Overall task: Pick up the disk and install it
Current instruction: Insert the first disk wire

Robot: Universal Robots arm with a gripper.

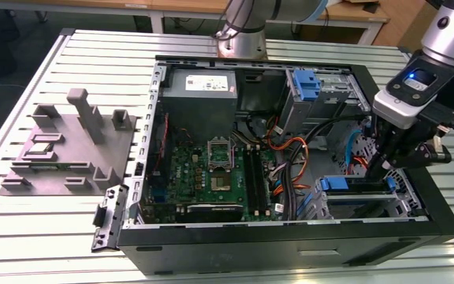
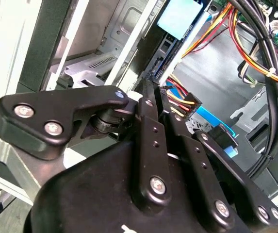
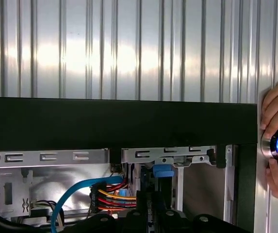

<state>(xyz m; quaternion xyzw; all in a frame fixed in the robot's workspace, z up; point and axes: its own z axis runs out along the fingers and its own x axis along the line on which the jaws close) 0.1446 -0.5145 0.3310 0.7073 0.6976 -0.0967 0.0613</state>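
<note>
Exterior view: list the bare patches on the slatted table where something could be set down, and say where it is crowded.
Free: the slatted table strip in front of the grey fixture, and the strip between that fixture and the table's far edge. Crowded: inside the computer case, with motherboard, cables, drive cages and the gripper.

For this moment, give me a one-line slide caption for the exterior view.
Arm's gripper lowered into the open computer case at the drive cage on the exterior view's right.
</note>
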